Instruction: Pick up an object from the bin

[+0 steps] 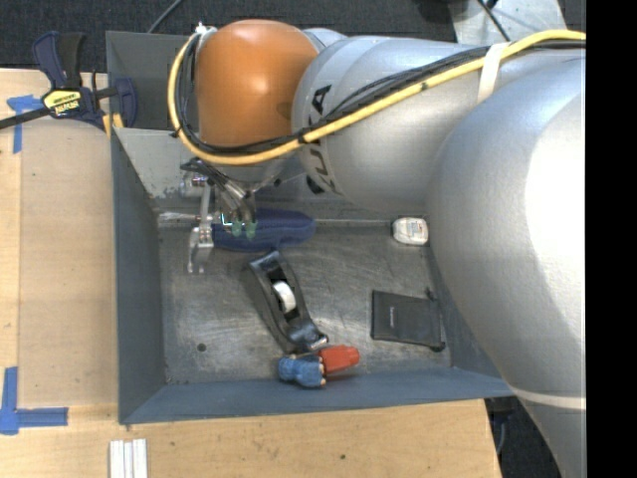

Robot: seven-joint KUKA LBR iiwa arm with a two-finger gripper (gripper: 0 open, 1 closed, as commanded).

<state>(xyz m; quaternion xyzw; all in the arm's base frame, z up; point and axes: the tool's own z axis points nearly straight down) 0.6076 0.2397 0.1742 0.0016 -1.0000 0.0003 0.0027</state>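
Within bin [134, 297]: blue oblong [284, 229], black dispenser [281, 302], black square [403, 319], blue-red toy [318, 364].

The silver arm housing [398, 118] carries large black lettering running across its width. A yellow cable [418, 86] and the orange cover [249, 78] hide part of it. Only an "A" is legible.

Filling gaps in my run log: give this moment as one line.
claw: back left of bin | at: blue thing | hold: unclear
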